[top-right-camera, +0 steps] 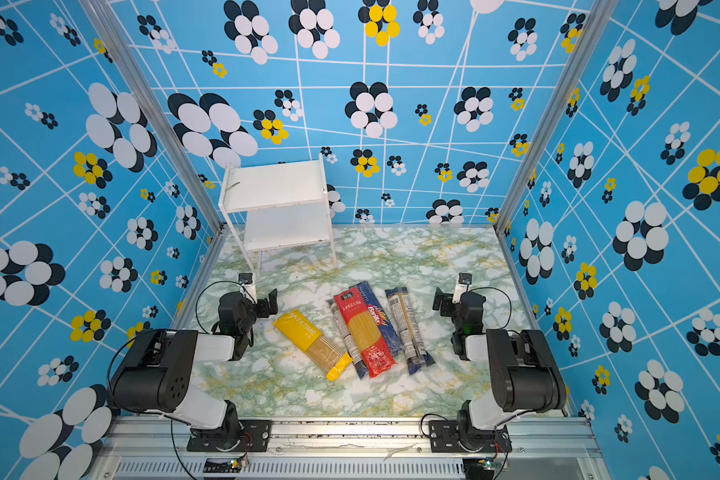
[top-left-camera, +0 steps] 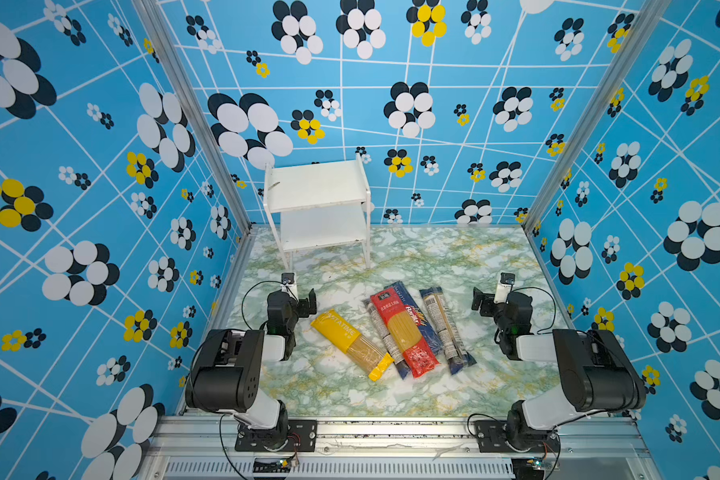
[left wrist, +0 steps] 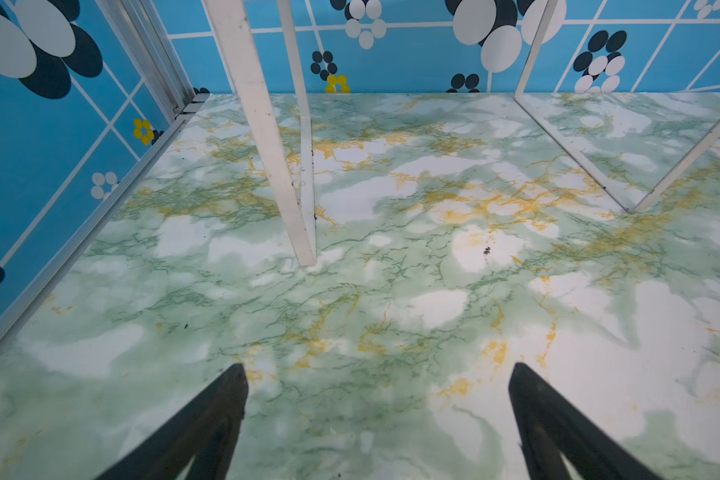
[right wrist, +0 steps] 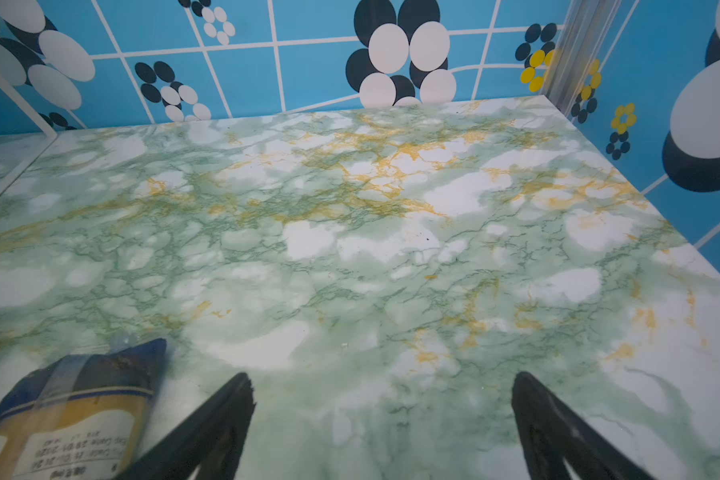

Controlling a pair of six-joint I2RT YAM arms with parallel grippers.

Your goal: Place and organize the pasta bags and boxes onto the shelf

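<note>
The white two-tier shelf [top-left-camera: 319,185] [top-right-camera: 277,187] stands at the back left with both boards bare. The pasta packs lie flat mid-table: a yellow bag [top-left-camera: 352,344] [top-right-camera: 314,345], and a red bag [top-left-camera: 404,332] on a dark blue Barilla bag [top-left-camera: 416,318]. A slim text-covered bag [top-left-camera: 385,338] lies at the red bag's left, another [top-left-camera: 445,328] to its right. My left gripper [top-left-camera: 300,302] [left wrist: 378,370] is open and empty, left of the yellow bag, facing a shelf leg [left wrist: 267,145]. My right gripper [top-left-camera: 485,301] [right wrist: 381,378] is open and empty beside the right slim bag's end [right wrist: 80,411].
Blue flowered walls with aluminium posts [top-left-camera: 192,112] close the green marble table [top-left-camera: 454,257] on three sides. Both arm bases [top-left-camera: 275,434] are bolted to the front rail. Bare tabletop lies between the shelf and the packs and at the back right.
</note>
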